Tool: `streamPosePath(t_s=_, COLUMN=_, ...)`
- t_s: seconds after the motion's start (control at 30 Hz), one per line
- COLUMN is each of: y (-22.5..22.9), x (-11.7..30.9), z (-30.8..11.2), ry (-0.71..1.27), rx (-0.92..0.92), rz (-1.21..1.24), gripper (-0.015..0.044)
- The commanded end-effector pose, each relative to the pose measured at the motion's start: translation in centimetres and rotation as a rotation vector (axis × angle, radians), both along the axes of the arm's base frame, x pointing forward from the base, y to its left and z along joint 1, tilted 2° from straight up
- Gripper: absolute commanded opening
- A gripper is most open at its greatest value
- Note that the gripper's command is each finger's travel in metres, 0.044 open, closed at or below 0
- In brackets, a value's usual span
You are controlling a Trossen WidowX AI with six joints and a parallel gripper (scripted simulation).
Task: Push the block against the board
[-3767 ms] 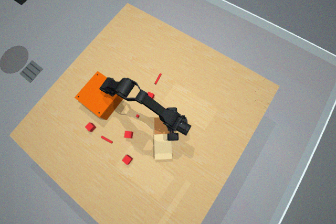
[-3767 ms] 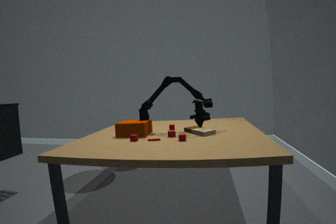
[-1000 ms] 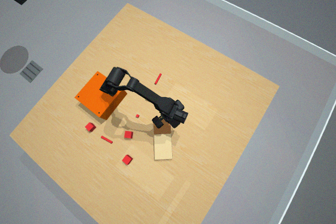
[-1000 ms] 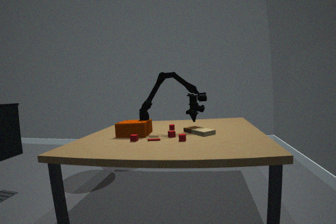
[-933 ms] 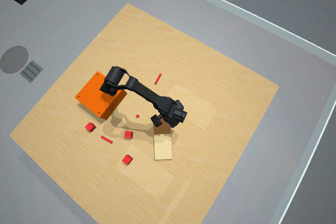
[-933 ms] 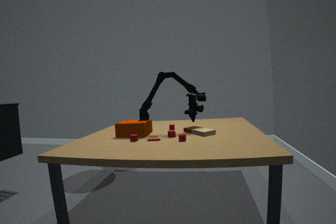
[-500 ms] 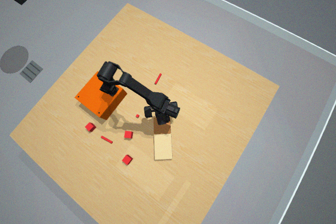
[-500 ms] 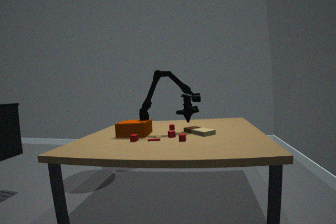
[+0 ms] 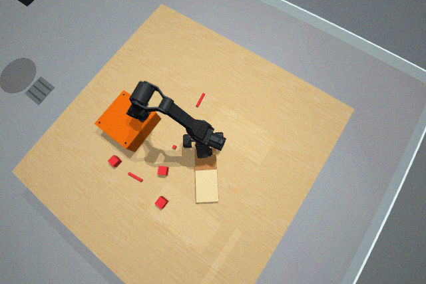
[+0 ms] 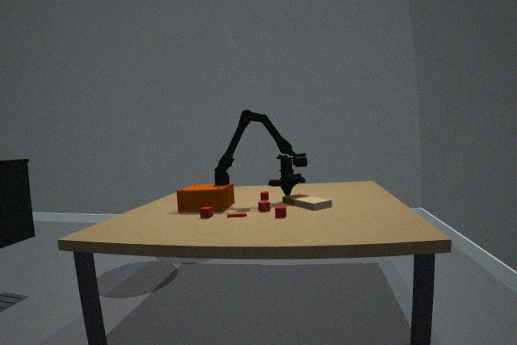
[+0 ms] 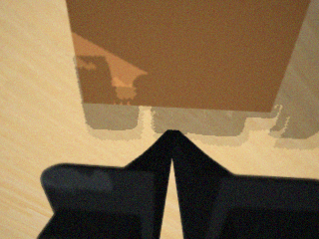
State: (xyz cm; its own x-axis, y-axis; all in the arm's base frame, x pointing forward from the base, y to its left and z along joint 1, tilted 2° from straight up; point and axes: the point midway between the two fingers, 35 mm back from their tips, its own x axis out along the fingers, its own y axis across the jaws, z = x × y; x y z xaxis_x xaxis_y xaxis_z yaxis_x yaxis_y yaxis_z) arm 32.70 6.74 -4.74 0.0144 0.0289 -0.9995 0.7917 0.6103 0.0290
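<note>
Block (image 9: pixel 206 163) (image 10: pixel 292 199) (image 11: pixel 184 55) brown; board (image 9: pixel 206 186) (image 10: pixel 315 202) pale cream; box (image 9: pixel 120 119) (image 10: pixel 204 199) orange; cubes (image 9: pixel 162 171) (image 10: pixel 263 206) red.

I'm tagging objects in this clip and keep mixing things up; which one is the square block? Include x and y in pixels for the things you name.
On the wooden table (image 9: pixel 275 109) (image 10: pixel 258 233), find the big orange box (image 9: pixel 115 121) (image 10: pixel 204 199). In the top view, look right of it, below the arm's end, for the flat brown block (image 9: pixel 206 163) (image 11: pixel 189 55). Unlike the pale board (image 9: pixel 206 186) (image 10: pixel 315 202) against it, it is brown.

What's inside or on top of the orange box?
The black arm stands over the top of the orange box, with small dark dots near its visible corners. The arm's foot hides part of that top. The inside can't be seen: the outer faces cover it.
</note>
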Motion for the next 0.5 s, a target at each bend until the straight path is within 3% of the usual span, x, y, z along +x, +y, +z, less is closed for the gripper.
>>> streamPosePath(t_s=0.0, y=0.01, x=-0.01, z=-0.74, ry=-0.004, rx=0.0, rz=-0.007, gripper=0.0)
streamPosePath(t_s=0.47, y=-0.81, x=0.74, z=-0.72, ry=-0.005, rx=-0.001, rz=-0.007, gripper=0.0)
